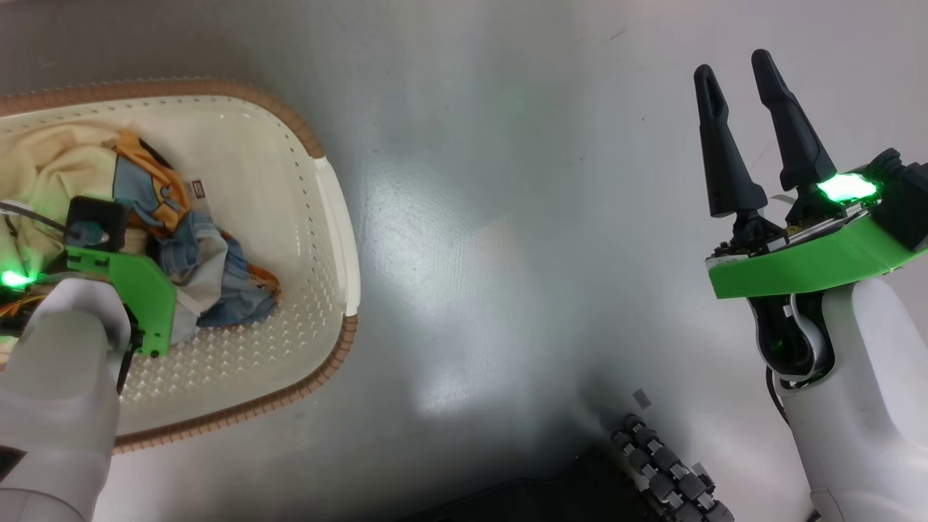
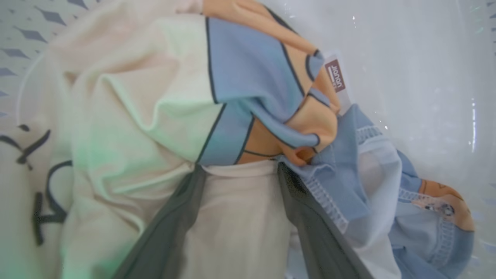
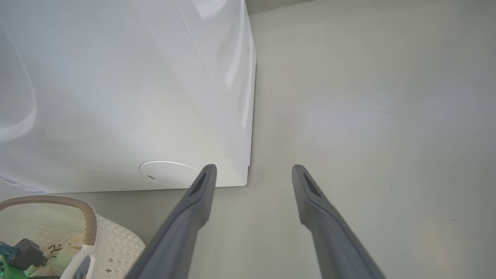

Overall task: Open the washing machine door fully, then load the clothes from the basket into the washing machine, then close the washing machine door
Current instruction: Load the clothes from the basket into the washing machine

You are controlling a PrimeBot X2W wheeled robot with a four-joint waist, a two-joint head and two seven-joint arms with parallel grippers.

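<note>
**Left jaws spread in the clothes; right jaws open and empty**

Your left jaws are down inside the basket (image 1: 330, 217), spread wide. In the left wrist view the two dark fingers (image 2: 172, 224) press into the clothes (image 2: 248, 77). A fold of cream fabric lies between them, but they are not closed on it. Just ahead of the tips sits a bunched light-blue piece with orange print. More blue cloth with a stitched hem lies off the right finger, and cream cloth with dark markings off the left one. A small brown label (image 2: 335, 75) shows beyond the tips, against the white basket wall. In the head view the green wrist mount (image 1: 141, 290) covers these fingers, and the heap of clothes sits under it and just ahead of it.

Your right jaws are also wide open and hold nothing. Their fingers (image 3: 192, 217) point out over bare grey floor (image 3: 368, 116), well apart from the basket. The washer (image 3: 116, 97) stands ahead and to the left of them. Its lower front corner is just beyond the left fingertip, and its round service flap (image 3: 166, 174) is beside that tip. The basket lies back and to the left of these jaws, on the floor near the washer's front.
</note>
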